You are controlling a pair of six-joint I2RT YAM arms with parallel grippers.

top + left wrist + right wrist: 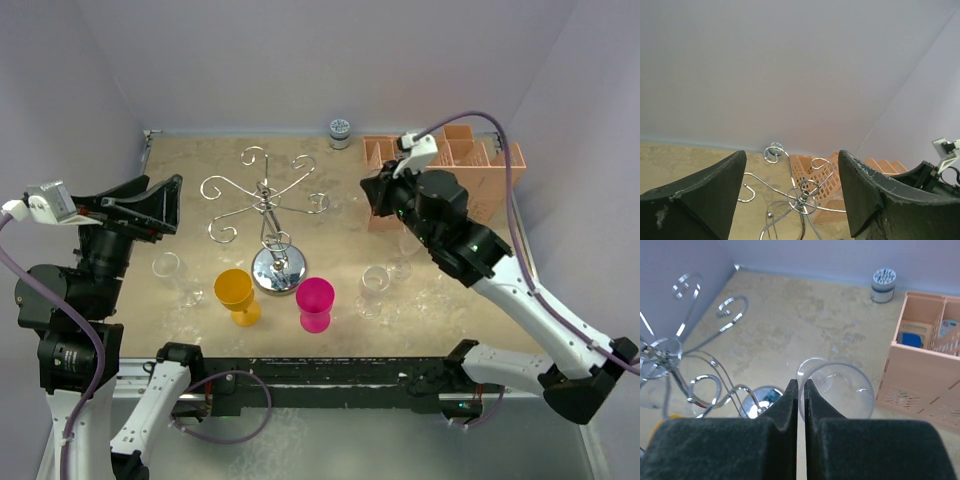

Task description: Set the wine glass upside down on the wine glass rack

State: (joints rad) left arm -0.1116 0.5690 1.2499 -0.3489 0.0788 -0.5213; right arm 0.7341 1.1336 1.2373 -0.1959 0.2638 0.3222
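Observation:
In the right wrist view, my right gripper (798, 382) is shut on the rim of a clear wine glass (840, 390). The glass's open mouth faces the camera and its foot points away. In the top view this gripper (375, 195) hovers just right of the wine glass rack (265, 200), a silver wire stand with curled arms and a round mirrored base (280, 270). The rack's arms (700, 385) lie left of the held glass. My left gripper (165, 205) stands open and empty left of the rack, with the rack's top (802, 197) showing between its fingers.
A yellow cup (237, 293) and a pink cup (316, 303) stand in front of the rack's base. Clear glasses stand at the left (170, 270) and right (375, 285). An orange-pink slotted box (470, 165) and a small jar (340, 133) sit at the back.

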